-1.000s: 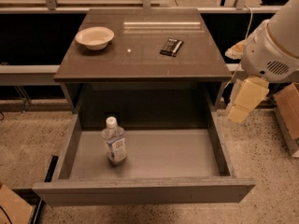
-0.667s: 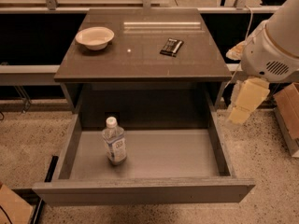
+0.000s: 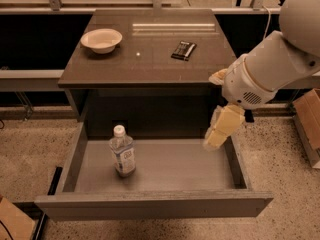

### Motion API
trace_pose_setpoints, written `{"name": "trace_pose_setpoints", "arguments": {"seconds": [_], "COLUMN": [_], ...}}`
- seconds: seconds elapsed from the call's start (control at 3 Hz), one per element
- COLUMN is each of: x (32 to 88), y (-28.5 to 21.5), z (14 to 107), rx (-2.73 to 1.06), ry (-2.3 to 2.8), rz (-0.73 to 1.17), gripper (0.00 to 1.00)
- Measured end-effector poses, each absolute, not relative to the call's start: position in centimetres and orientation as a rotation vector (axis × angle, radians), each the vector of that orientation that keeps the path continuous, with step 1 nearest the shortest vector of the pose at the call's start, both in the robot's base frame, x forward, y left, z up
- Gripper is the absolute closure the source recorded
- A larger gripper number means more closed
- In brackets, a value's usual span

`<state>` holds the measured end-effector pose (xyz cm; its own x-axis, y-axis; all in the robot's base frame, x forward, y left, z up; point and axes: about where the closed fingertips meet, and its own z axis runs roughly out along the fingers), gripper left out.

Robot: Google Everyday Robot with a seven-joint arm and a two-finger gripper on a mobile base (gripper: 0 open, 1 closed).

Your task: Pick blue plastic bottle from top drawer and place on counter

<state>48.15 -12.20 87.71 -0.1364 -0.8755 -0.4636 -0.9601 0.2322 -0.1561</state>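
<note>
The cream-coloured gripper [image 3: 220, 131] has been brought leftward and down, and now hangs over the right side of the wide, shallow grey top drawer [image 3: 175, 166]. It is wide open. The small clear blue plastic bottle with a white cap [image 3: 122, 156] stands upright at the drawer's left, well apart from it and ungrasped. The bottle has not yet been placed on the glossy dark grey-brown desk [image 3: 150, 59].

The dark, glossy table [image 3: 150, 66] carries a white bowl [image 3: 101, 40] near its left edge and a small flat black packet [image 3: 183, 50] right of the middle. The claw [image 3: 220, 131] hangs below the table's front right corner.
</note>
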Motion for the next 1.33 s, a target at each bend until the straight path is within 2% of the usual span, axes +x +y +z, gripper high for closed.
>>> {"name": "trace_pose_setpoints", "arguments": {"seconds": [0.67,1.0,1.33], "x": [49.9,50.8,50.9], "y": [-6.2,-3.8,-3.8], "z": [82.6,81.0,80.9], "rx": [-1.615,-1.586,-1.584], "ry": [1.948,1.918,1.919], "rz": [0.489,0.569,0.571], "gripper": [0.00,0.00,0.00]}}
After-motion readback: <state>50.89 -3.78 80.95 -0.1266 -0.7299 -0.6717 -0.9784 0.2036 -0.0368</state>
